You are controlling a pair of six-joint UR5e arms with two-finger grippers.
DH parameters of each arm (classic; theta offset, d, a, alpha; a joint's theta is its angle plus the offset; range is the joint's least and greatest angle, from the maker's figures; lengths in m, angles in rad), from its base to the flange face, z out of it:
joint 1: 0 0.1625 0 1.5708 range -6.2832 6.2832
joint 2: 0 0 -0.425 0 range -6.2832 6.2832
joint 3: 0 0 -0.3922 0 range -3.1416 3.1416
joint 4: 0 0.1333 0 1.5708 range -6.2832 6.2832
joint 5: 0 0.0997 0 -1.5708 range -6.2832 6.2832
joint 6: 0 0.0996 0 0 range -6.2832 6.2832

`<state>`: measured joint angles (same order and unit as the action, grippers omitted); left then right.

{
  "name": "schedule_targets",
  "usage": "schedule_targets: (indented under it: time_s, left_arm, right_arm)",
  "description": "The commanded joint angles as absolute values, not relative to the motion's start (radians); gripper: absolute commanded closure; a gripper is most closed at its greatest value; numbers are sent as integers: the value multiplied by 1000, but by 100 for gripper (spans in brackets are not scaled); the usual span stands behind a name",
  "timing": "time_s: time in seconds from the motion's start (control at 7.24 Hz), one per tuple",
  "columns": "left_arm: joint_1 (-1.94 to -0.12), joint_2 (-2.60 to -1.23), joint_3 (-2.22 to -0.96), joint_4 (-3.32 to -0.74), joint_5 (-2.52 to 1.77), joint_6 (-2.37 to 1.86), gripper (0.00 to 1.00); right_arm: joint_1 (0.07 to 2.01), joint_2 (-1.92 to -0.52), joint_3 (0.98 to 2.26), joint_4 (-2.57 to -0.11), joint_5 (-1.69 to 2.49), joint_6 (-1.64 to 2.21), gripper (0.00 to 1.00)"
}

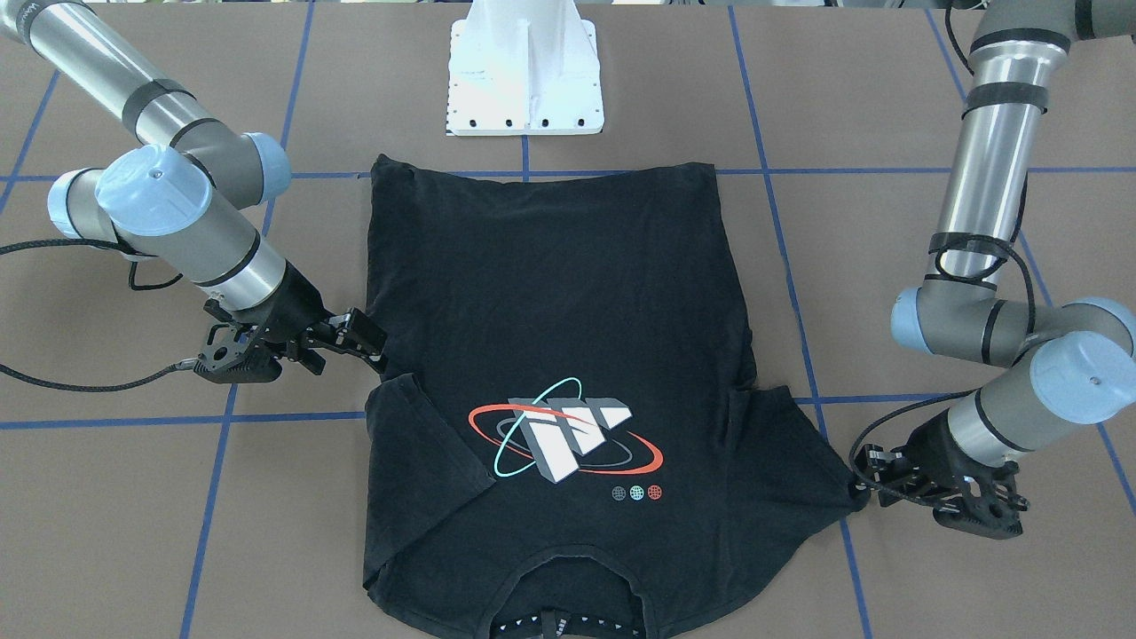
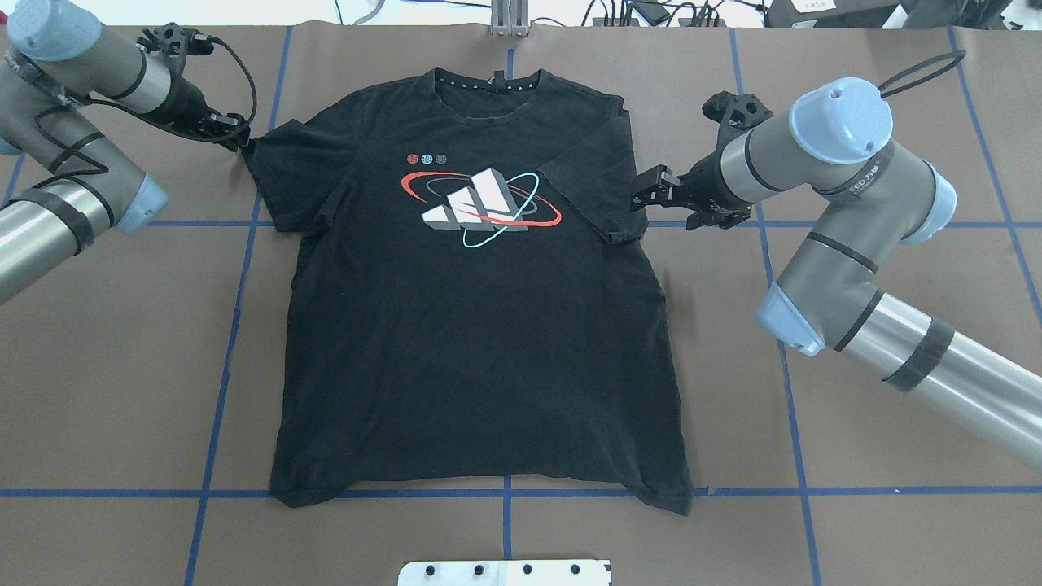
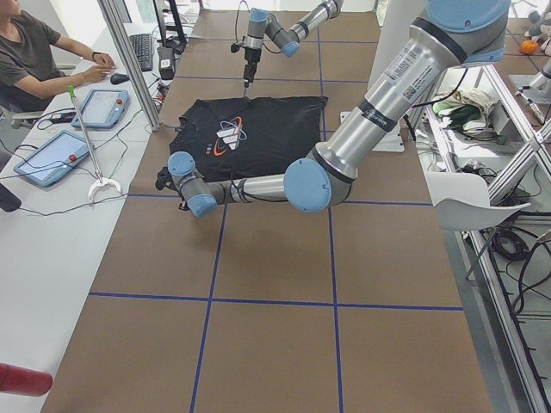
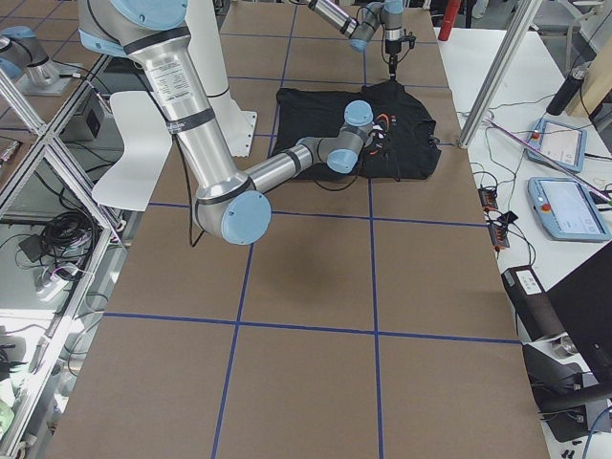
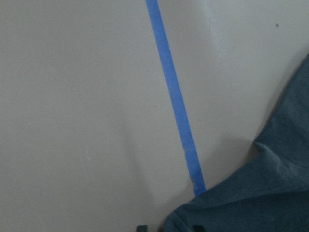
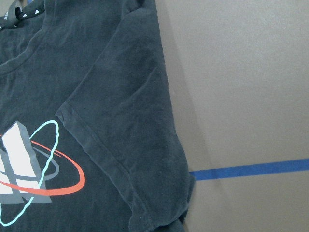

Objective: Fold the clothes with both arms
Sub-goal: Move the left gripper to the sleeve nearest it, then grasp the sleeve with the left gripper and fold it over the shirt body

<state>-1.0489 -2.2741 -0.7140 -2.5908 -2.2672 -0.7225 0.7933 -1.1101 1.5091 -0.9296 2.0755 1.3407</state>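
The black T-shirt lies flat on the brown table, print side up, with its collar at the far edge from the robot. One sleeve is folded inward onto the chest, as the right wrist view also shows. My right gripper hovers just outside that fold, open and holding nothing. The other sleeve is drawn out sideways to a point. My left gripper is closing on its tip. In the left wrist view, cloth fills the bottom right corner.
The white pedestal base stands at the robot's side of the table, just beyond the shirt's hem. Blue tape lines grid the brown surface. A person sits at a side desk with tablets, off the table's far edge.
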Motion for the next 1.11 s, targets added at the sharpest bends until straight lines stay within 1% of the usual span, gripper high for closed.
schedule_targets:
  time_s: [0.0, 0.14, 0.28, 0.55, 0.69, 0.97]
  left_arm:
    - [-1048, -2273, -715, -2591, -2267, -723, 100]
    - [-1049, -2275, -722, -2591, -2269, -744, 100]
    - [-1069, -2272, -812, -2573, -2288, -796, 100]
    - [-1071, -2266, -1080, -2359, -2381, -926, 100]
    - [-1048, -2290, -1122, -2341, -2378, -1065, 100]
    - [-921, -2386, -1089, -2336, -2224, -1205, 100]
  right_arm:
    - [793, -1111, 1506, -930, 2075, 1339, 0]
    - [796, -1111, 1508, -930, 2075, 1339, 0]
    - [802, -1112, 1511, -930, 2077, 1339, 0]
    - [796, -1109, 1505, -930, 2072, 1339, 0]
    - [796, -1109, 1503, -930, 2074, 1339, 0]
    - [798, -1111, 1497, -930, 2074, 1332, 0]
